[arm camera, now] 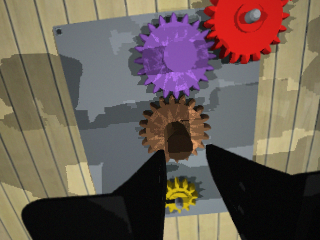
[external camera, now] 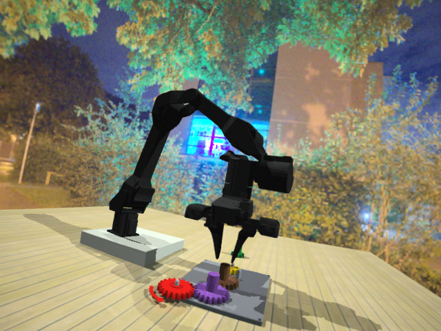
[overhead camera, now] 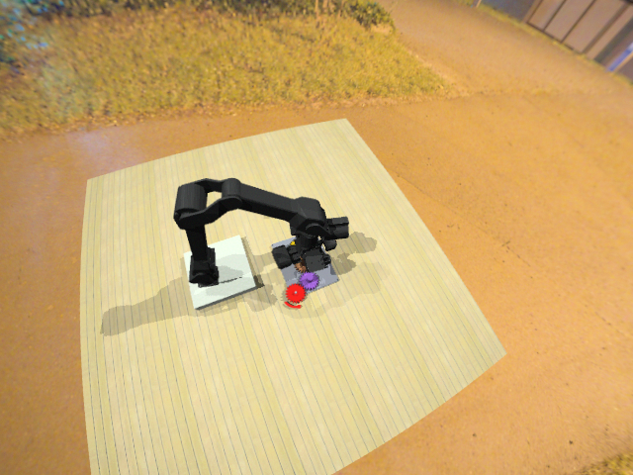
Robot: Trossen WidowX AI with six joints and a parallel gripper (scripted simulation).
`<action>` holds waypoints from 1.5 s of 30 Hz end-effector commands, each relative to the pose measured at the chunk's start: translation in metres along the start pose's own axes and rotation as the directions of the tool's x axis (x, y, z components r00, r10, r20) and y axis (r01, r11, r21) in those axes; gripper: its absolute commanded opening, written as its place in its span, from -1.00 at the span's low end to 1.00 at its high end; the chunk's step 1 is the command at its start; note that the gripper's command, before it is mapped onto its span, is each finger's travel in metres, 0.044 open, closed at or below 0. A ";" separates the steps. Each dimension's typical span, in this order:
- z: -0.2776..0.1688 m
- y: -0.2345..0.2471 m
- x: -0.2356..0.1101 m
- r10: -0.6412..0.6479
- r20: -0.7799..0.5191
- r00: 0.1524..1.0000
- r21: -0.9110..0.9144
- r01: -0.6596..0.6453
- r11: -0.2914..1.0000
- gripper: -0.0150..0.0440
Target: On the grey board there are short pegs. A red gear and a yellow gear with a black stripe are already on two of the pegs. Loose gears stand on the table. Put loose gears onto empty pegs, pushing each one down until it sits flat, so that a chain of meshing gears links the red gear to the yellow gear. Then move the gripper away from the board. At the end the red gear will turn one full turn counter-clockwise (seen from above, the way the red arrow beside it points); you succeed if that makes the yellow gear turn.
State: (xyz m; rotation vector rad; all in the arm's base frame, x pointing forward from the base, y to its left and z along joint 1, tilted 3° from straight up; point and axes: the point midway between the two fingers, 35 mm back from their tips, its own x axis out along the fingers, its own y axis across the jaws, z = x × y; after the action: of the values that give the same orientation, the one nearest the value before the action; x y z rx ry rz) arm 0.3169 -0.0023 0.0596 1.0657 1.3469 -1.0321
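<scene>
Fingers (external camera: 216, 242) of dark, tapering black stand parted, released, with nothing between their tips; the gripper (overhead camera: 303, 262) (external camera: 224, 260) (arm camera: 185, 153) points down above the tall round hub of the brown gear (overhead camera: 300, 265) (external camera: 231, 283) (arm camera: 175, 117). That gear is on the smooth grey board (overhead camera: 326, 278) (external camera: 249, 306) (arm camera: 110, 90), its hub upright; whether it sits fully flat I cannot tell.

Seen from the exterior, the red gear (overhead camera: 295, 295) (external camera: 176, 290) (arm camera: 237, 32) is at the near left, overhanging the board's edge, a pale peg tip rising through its centre. Just right of it, the purple gear (overhead camera: 309, 280) (external camera: 211, 296) (arm camera: 175, 65) carries a thick cylindrical hub, and their teeth meet. Purple and brown rims also come together, while the wrist view shows a narrow strip of board between brown and the smaller yellow gear (overhead camera: 293, 242) (external camera: 233, 269) (arm camera: 182, 192), marked with 1 black stripe.

A green gear (external camera: 238, 254) stands beyond the board's far edge, on pale table planks (overhead camera: 229, 383) (external camera: 53, 285) (arm camera: 25, 150) with thin dark seams. The curved red arrow (overhead camera: 299, 306) (external camera: 154, 294) lies beside the red gear. Bare board extends right of purple, giving side room, while the finger on the right stands near yellow in the exterior view
</scene>
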 end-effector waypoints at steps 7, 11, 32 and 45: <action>-0.021 0.009 -0.023 0.017 0.002 1.000 -0.189 -0.016 0.982 0.25; -0.084 0.019 -0.024 0.021 -0.004 1.000 -0.652 -0.018 0.758 0.61; -0.236 -0.008 -0.016 0.017 -0.013 1.000 -0.934 -0.006 -0.357 1.00; -0.236 -0.007 0.006 0.017 -0.013 1.000 -0.934 -0.006 -0.357 1.00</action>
State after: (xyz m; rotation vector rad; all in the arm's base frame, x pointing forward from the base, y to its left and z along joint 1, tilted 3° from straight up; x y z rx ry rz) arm 0.2589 0.2273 0.0693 -0.4093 1.5016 0.5027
